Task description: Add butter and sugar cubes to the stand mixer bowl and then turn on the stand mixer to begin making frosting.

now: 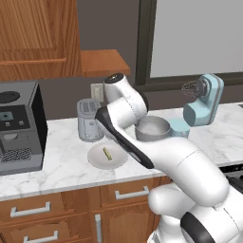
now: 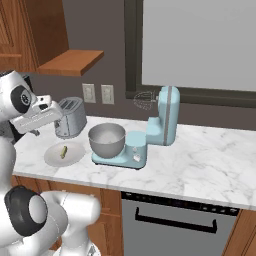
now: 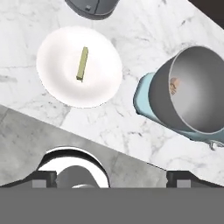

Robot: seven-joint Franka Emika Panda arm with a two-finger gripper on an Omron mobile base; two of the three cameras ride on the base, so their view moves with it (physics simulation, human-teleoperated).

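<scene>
Looking down from the hand view, the gripper (image 3: 112, 177) hangs above the marble counter (image 3: 144, 30) with its two dark fingertips (image 3: 43, 178) spread wide apart and nothing between them. The butter (image 3: 82, 64), a thin yellow-green stick, lies flat near the middle of the white plate (image 3: 52, 83); in the left base view the plate sits just in front of the grey toaster (image 1: 88, 119). Right of the plate in the hand view stands the stand mixer bowl (image 3: 205, 113), seated on the flat blue base of the stand mixer (image 2: 162, 122). Tan-brown sugar cubes (image 3: 174, 86) rest against the bowl's inner wall, low on the side nearer the plate. Mixer head is tilted up and back, the wire whisk (image 2: 144, 99) clear of the bowl, as seen in the right base view. Black coffee machine (image 1: 19, 126) stands at the counter's left end in the left base view, well apart from the plate
</scene>
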